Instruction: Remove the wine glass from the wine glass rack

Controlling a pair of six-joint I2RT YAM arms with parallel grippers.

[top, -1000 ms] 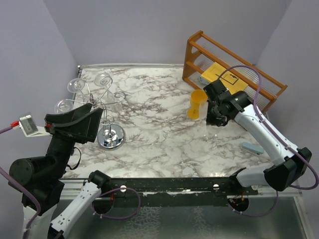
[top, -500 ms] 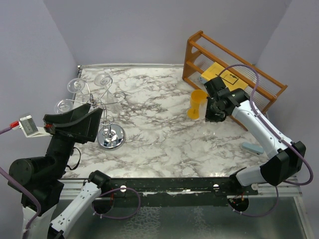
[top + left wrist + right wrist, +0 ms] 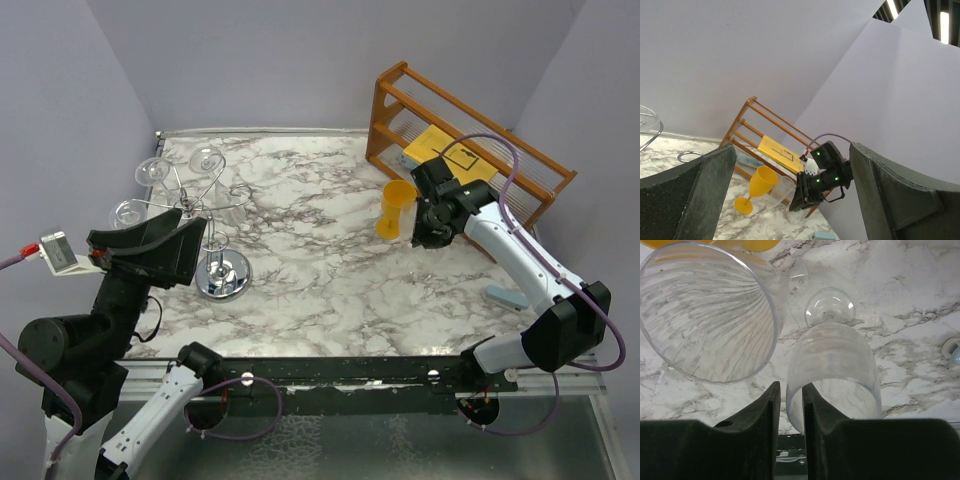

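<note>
The silvery wine glass rack [image 3: 214,215] stands at the table's left on its round chrome base [image 3: 223,274], with clear glasses [image 3: 152,170] hanging from its curled arms. My left gripper [image 3: 185,250] hovers open just beside it and holds nothing; in its own view the left gripper [image 3: 792,147] looks across the table. At the right, a clear wine glass [image 3: 832,365] stands upright on the marble. My right gripper [image 3: 791,386] straddles its rim, one finger inside and one outside. The jaws are slightly parted, with a thin gap beside the glass wall.
A yellow goblet [image 3: 396,208] and a ribbed clear tumbler [image 3: 705,310] stand close to the left of the wine glass. The orange-brown wooden shelf rack [image 3: 470,140] holding a yellow card sits behind. A pale blue object [image 3: 507,297] lies near the right edge.
My right arm shifted slightly toward the wooden rack, then held still. Its jaws have parted a little around the glass rim. The left arm has not moved.
</note>
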